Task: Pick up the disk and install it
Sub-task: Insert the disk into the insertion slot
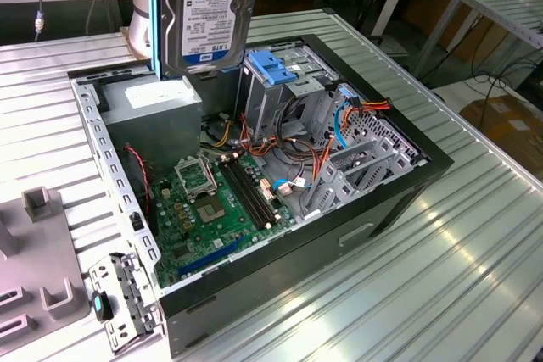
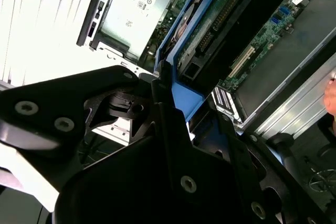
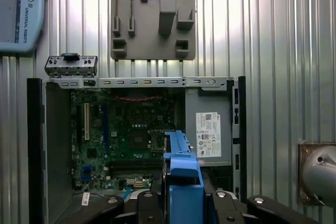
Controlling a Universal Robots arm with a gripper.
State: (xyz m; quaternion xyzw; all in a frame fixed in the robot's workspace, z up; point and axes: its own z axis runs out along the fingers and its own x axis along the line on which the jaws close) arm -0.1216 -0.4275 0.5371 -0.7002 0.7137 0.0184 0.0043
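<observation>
On the ribbed metal surface (image 1: 475, 235) lies an open computer case (image 1: 288, 281), its grey power supply (image 1: 157, 116) bearing a white sticker. Above the case the disk (image 1: 212, 14) hangs upright, its blue-and-white printed label facing outward and its blue side rails clamped in the gripper (image 3: 184, 200).

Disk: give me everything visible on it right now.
The disk is a flat silver-metal drive with a dark blue and white label and blue plastic side rails. It hangs upright, label facing the exterior view, above the open computer case, roughly over the grey power supply. The end effector grips it by the rails; nothing else touches it.
</observation>
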